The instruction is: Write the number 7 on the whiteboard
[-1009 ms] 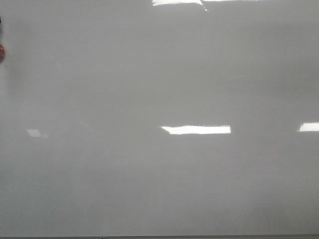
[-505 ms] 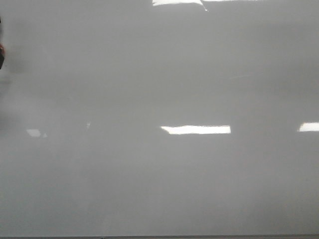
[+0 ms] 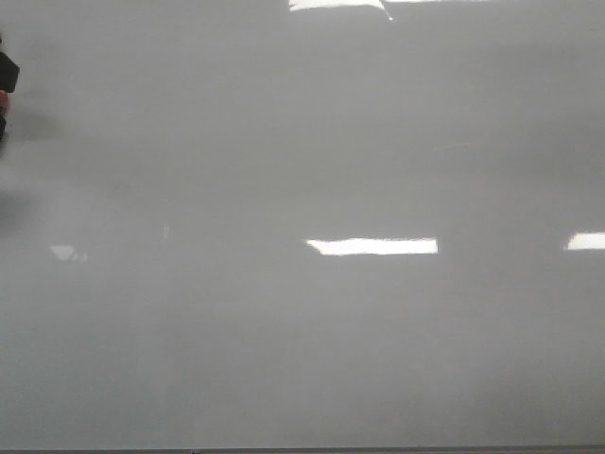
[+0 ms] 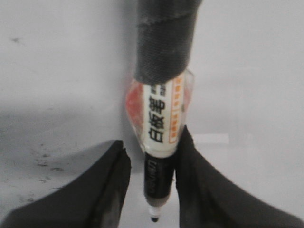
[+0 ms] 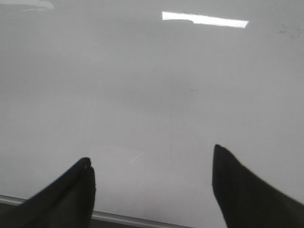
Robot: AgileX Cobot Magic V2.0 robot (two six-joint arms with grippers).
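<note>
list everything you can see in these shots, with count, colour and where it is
whiteboard: one, glossy pale grey-white, fills nearly the whole front view, no writing visible on it
light reflections: several, bright white rectangles, scattered across the board
marker: one, white label with black and orange print, dark wrap on its upper body, tip pointing at the board, between the left gripper's fingers
left gripper: one, black, open around the marker, at the far left edge of the front view
right gripper: one, black, open and empty, above the board's lower edge
</note>
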